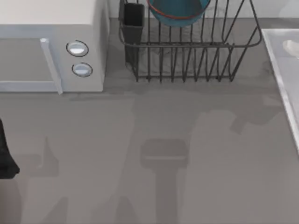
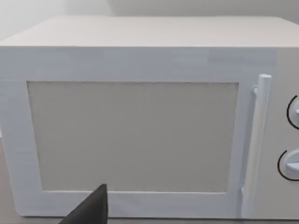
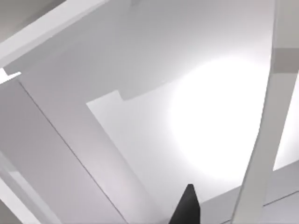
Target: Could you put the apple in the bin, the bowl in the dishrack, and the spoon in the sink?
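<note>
1. Top view: looks straight down over the table (image 1: pixel 154 154), microwave (image 1: pixel 51 42) at left, dishrack (image 1: pixel 187 51) at the far edge, sink (image 1: pixel 285 70) at right.
2. Left wrist view: faces the microwave (image 2: pixel 140 130) door head-on, close; shared with the top view.
3. Right wrist view: very near, angled into pale sink (image 3: pixel 140 116) surfaces.

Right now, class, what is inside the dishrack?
The blue bowl sits among the bars at the back of the dishrack. A dark cutlery cup stands at the rack's left corner. What the cup holds is hidden by its walls, and the bowl's upper part is cut off.
</note>
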Motion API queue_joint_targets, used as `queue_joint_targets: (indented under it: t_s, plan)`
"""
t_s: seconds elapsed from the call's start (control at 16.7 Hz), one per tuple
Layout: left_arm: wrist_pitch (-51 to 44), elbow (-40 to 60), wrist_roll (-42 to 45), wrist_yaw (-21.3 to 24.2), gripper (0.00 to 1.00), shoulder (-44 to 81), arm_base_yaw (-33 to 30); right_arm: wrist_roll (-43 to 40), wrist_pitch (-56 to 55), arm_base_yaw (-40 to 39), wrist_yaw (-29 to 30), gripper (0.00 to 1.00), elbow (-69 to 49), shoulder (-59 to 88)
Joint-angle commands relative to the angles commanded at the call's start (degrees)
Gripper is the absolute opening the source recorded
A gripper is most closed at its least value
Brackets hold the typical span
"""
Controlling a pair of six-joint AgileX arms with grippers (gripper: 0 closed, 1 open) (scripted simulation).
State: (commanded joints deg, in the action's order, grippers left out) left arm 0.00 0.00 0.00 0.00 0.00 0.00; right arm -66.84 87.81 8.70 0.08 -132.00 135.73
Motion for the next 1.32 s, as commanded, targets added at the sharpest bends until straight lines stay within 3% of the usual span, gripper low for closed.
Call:
queue_joint_targets:
  t_s: [0.3,0.54,0.96,1.32]
  plan:
    - [0.0,0.0,0.0,0.0,1.00,0.0,0.0,0.7,4.4,0.2,0.1,0.00,-18.5,12.6]
    - [0.0,0.0,0.0,0.0,1.00,0.0,0.0,1.1,6.0,0.3,0.1,0.00,-25.5,17.4]
    - [0.0,0.0,0.0,0.0,1.00,0.0,0.0,1.2,5.2,-0.1,0.1,0.00,-24.8,17.3]
    - [0.0,0.0,0.0,0.0,1.00,0.0,0.0,1.1,-4.1,-0.1,0.1,0.00,-11.9,13.8]
